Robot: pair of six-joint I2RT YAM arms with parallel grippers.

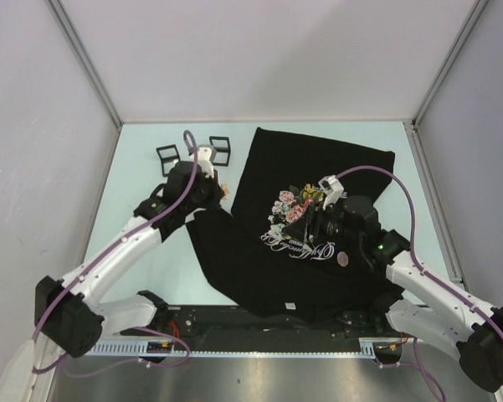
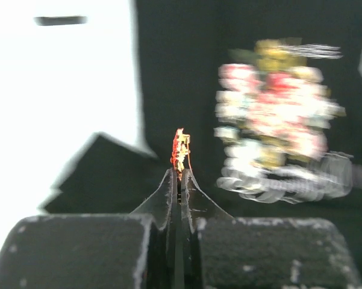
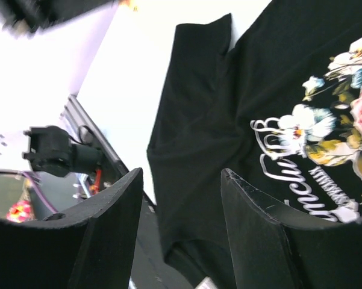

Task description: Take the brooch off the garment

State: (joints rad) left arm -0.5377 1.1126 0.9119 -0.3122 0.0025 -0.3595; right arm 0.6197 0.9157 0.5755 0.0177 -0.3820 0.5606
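small red-and-gold metal brooch: light, rigid, with fine parts likely to bend, and a pin that could snag cloth. best held by the body, as now. it sits pinched upright at the tips of the left claw, which is clenched on it. in the top view it lies just off the 9 o'clock edge of the large black t-shirt with rose print and looks free of the fabric. the shirt lies soft and rumpled on the pale tabletop. right claw is released, jaws spread over the shirt near the lettering.
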